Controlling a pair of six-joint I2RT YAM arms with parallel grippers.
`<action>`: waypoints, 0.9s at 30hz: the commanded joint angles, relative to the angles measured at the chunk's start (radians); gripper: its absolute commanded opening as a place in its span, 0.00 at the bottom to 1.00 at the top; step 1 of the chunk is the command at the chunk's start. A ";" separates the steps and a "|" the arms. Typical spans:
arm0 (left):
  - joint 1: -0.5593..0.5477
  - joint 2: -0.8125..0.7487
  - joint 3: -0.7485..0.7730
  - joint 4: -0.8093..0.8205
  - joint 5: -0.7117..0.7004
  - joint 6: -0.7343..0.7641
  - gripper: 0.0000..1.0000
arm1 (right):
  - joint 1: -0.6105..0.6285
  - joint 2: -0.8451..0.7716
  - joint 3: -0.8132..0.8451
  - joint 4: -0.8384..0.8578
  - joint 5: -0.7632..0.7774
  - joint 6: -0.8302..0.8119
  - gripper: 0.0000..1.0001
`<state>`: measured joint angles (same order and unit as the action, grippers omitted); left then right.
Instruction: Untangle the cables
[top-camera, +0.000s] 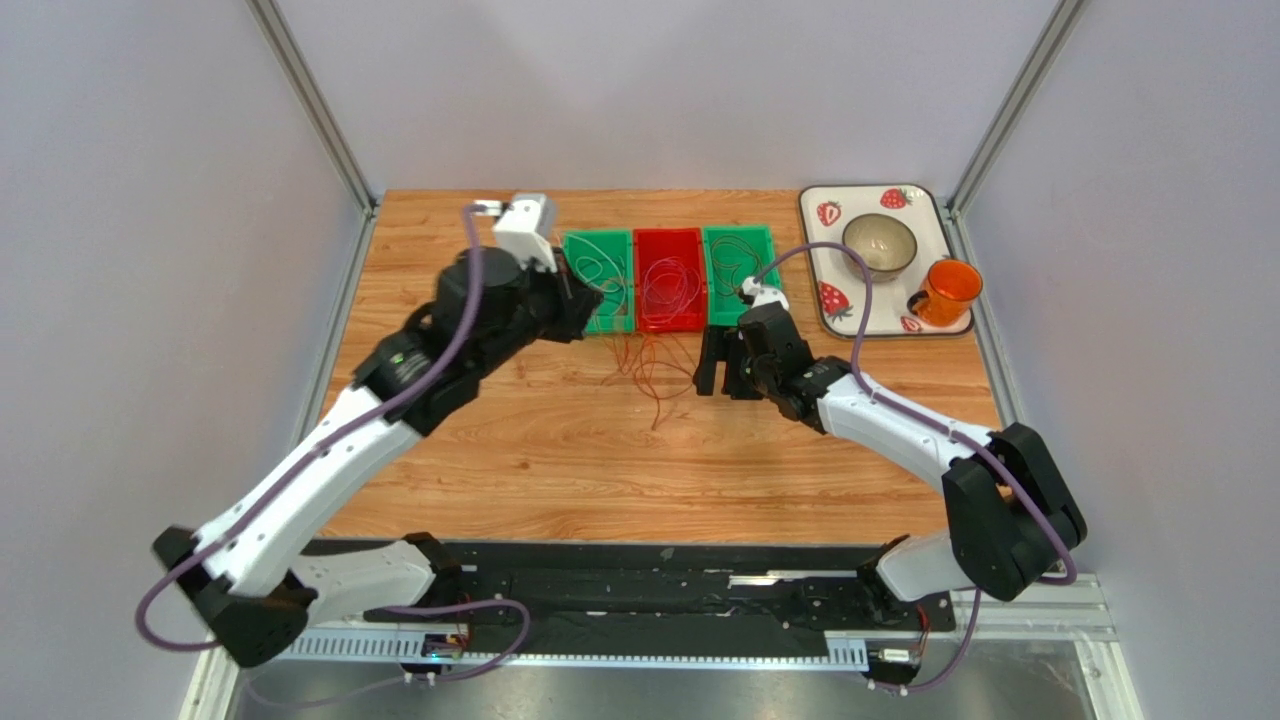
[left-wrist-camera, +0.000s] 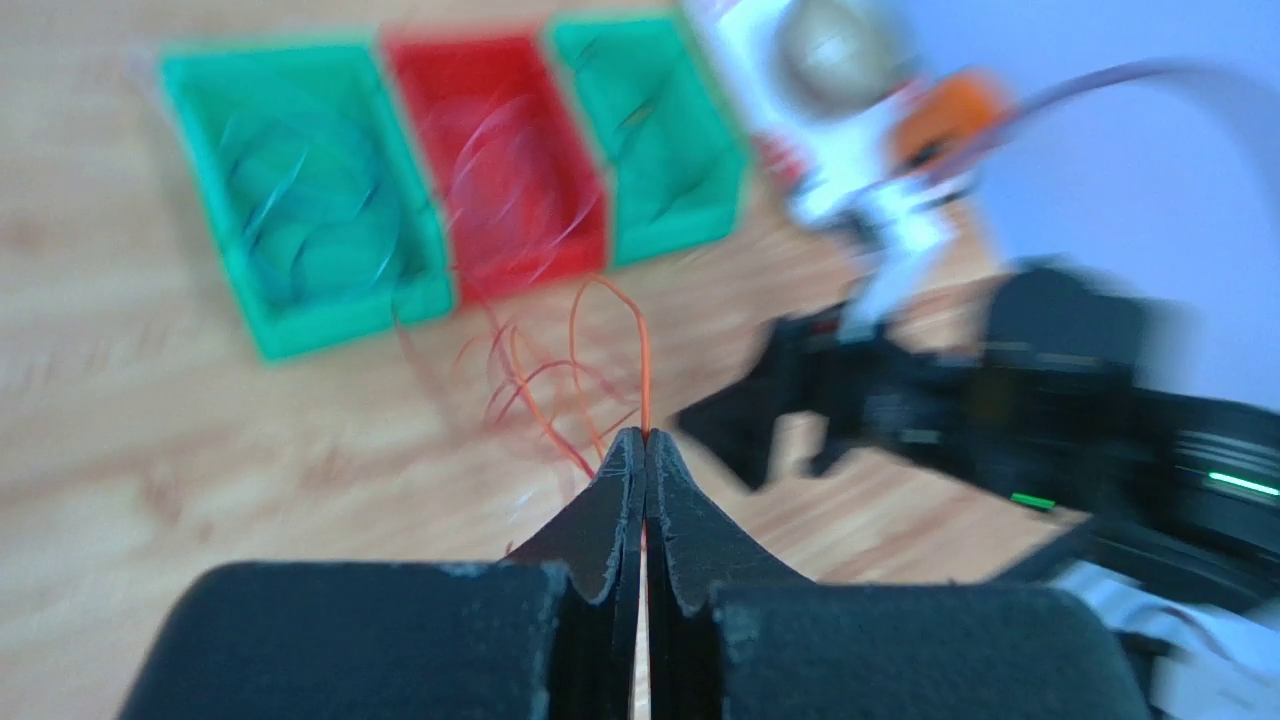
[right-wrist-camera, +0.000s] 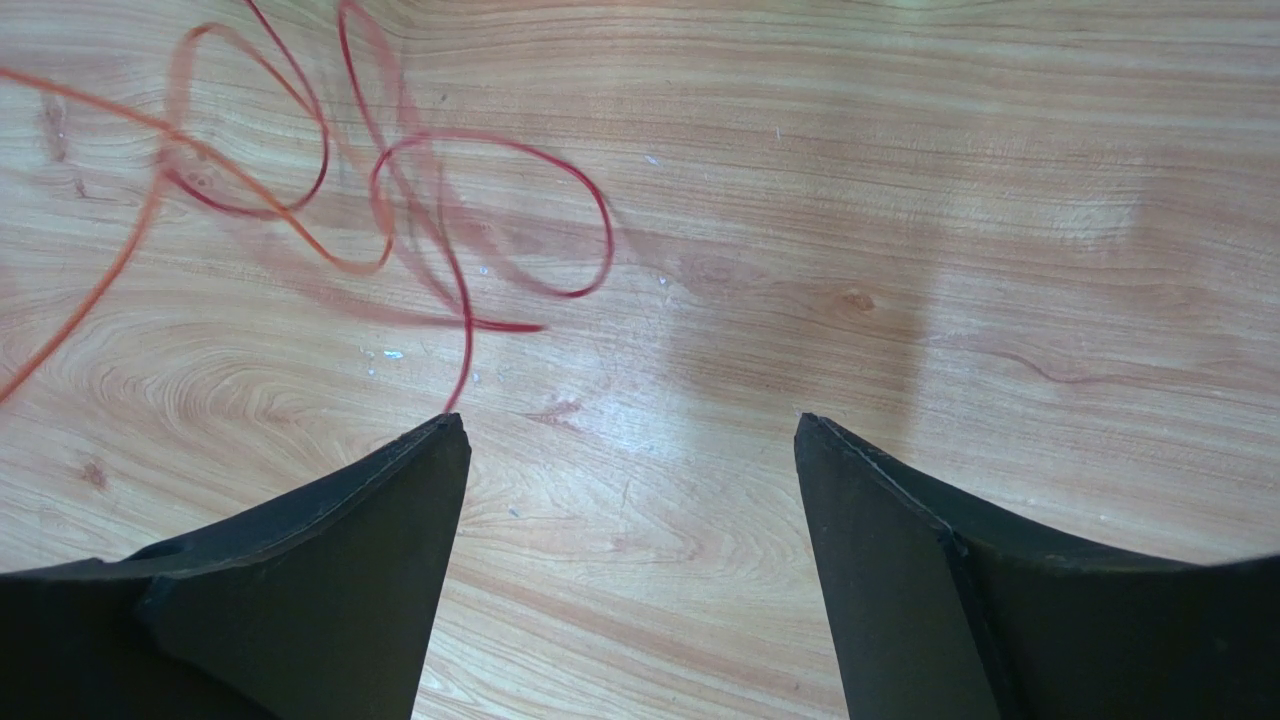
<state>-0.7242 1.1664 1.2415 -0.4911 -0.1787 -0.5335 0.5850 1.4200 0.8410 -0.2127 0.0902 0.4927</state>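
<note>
Wood table (top-camera: 601, 465) | left pincer (left-wrist-camera: 646, 437) apparently nipping red cable (left-wrist-camera: 646, 357) | right pincer (right-wrist-camera: 628, 425) wide, cables (right-wrist-camera: 469, 345) just left

No readable txt, labels, brands or nos. in any view. Only markings: strawberry pics on the tray (top-camera: 879, 305), approx 1 o'clock in the top view, w/ no words on it. Left wrist view too blurred to make out any fine print.

Thin red and orange cables (top-camera: 655, 393) hang in loose tangled loops from the left pincer.
</note>
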 joint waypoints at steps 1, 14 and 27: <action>-0.027 -0.158 0.110 -0.020 0.160 0.121 0.00 | 0.003 0.004 0.040 0.006 0.002 -0.008 0.84; -0.026 -0.220 -0.198 -0.150 -0.096 0.046 0.00 | 0.003 -0.013 0.024 0.018 0.003 -0.006 0.84; -0.026 -0.050 -0.432 -0.003 -0.102 -0.065 0.00 | 0.007 0.122 0.159 -0.062 -0.059 -0.055 0.87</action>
<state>-0.7521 1.0706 0.8368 -0.5995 -0.2890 -0.5579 0.5854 1.5101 0.9321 -0.2489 0.0742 0.4812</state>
